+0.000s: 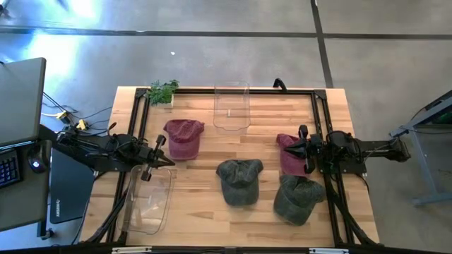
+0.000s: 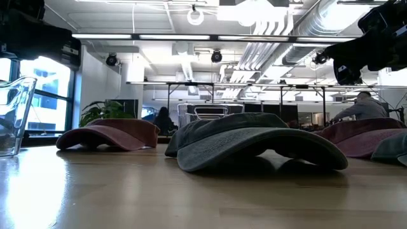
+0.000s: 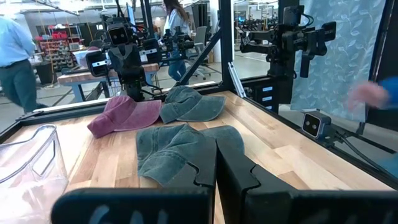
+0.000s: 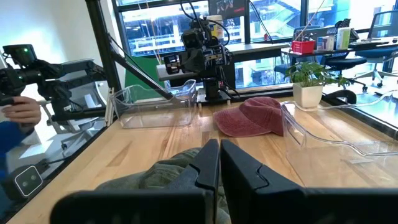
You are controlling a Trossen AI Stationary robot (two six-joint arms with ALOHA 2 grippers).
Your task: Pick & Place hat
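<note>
Several caps lie flat on the wooden table. A maroon cap (image 1: pixel 183 137) sits left of centre, with my left gripper (image 1: pixel 161 152) hovering shut beside its near-left edge. A grey-green cap (image 1: pixel 239 180) lies in the middle, also seen in the left wrist view (image 3: pixel 180 149) and the right wrist view (image 4: pixel 163 177). A second maroon cap (image 1: pixel 288 156) lies at the right, and my right gripper (image 1: pixel 302 148) hangs shut above it, raised well clear of the table (image 2: pixel 375 41). Another grey-green cap (image 1: pixel 298 199) rests near the right front.
A clear plastic bin (image 1: pixel 231 106) stands at the far middle, and another (image 1: pixel 150 201) lies at the near left, below the left arm. A small potted plant (image 1: pixel 163 92) sits at the far left corner. A black frame rail (image 1: pixel 319 113) runs around the table. People move in the room beyond.
</note>
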